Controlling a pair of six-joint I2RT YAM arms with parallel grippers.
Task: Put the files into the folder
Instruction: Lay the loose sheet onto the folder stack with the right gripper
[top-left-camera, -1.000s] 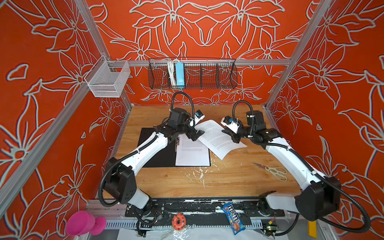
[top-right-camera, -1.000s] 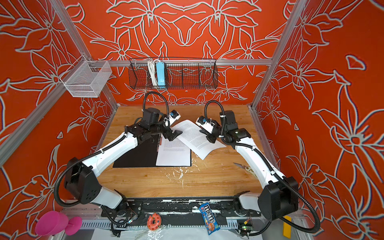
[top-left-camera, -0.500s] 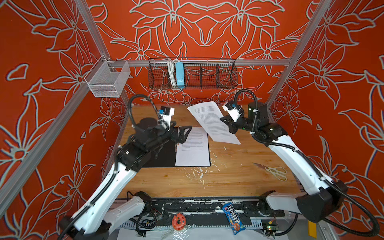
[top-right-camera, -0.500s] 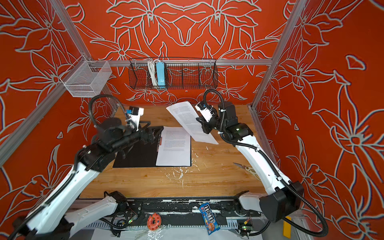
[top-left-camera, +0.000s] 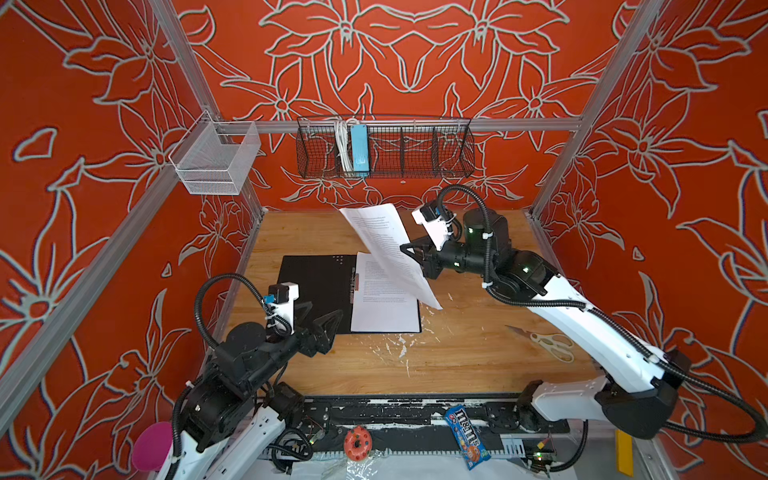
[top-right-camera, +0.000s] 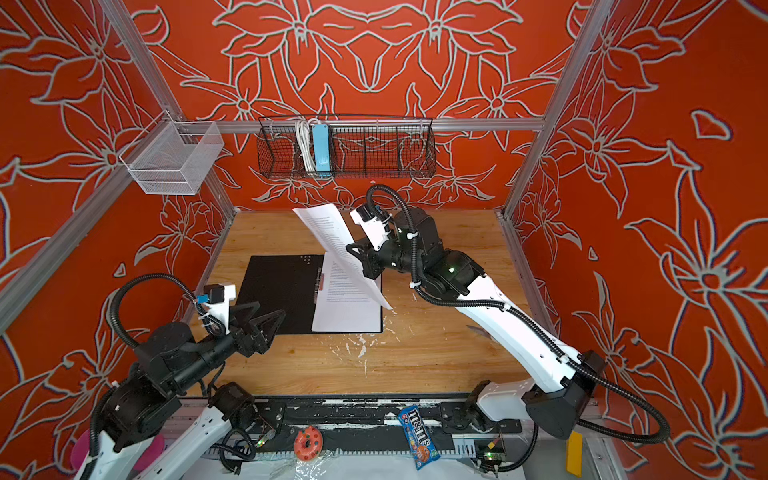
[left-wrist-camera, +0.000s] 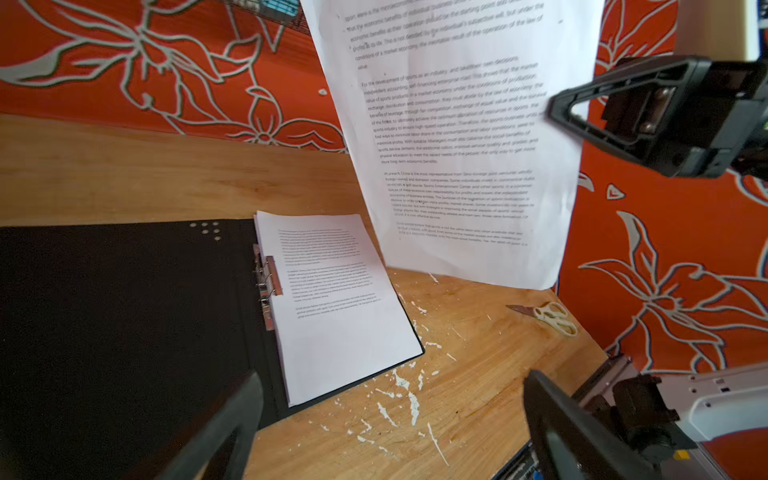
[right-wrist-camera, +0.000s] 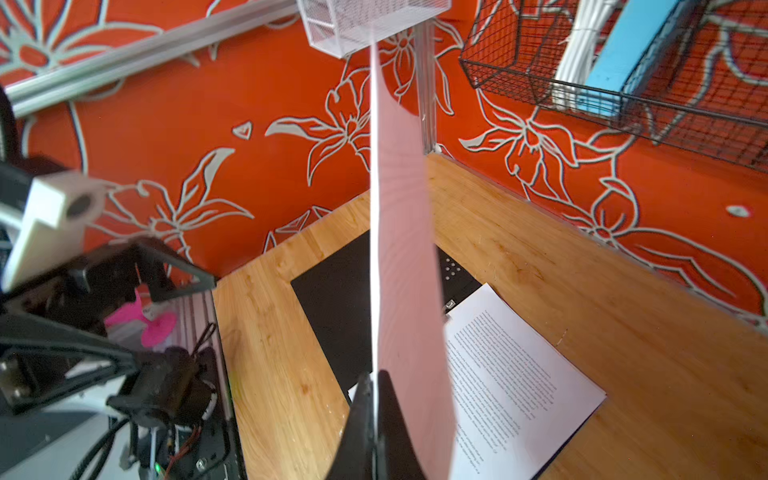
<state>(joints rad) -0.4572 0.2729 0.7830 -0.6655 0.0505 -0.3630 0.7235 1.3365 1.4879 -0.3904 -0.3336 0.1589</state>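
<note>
The folder (top-left-camera: 316, 286) lies open on the table, black inside up, in both top views (top-right-camera: 282, 291). A stack of files (top-left-camera: 386, 307) rests on its right half. My right gripper (top-left-camera: 409, 249) is shut on the edge of one printed sheet (top-left-camera: 386, 245), which hangs tilted in the air over that stack. In the right wrist view the fingertips (right-wrist-camera: 374, 376) pinch the sheet (right-wrist-camera: 399, 249) edge-on. My left gripper (top-left-camera: 328, 328) is open and empty near the folder's front edge. In the left wrist view its gripper (left-wrist-camera: 390, 382) frames the folder's front edge and bare table.
Scissors (top-left-camera: 544, 338) lie on the table at the right. A black wire basket (top-left-camera: 415, 149) on the back wall holds a light-blue power strip (top-left-camera: 359, 149). A white mesh basket (top-left-camera: 216, 162) hangs at the back left. A sweets packet (top-left-camera: 467, 436) lies on the front rail.
My left arm has drawn back from the sheet toward the front left. My right gripper has lifted the sheet off the table and swung it upright over the stack.
</note>
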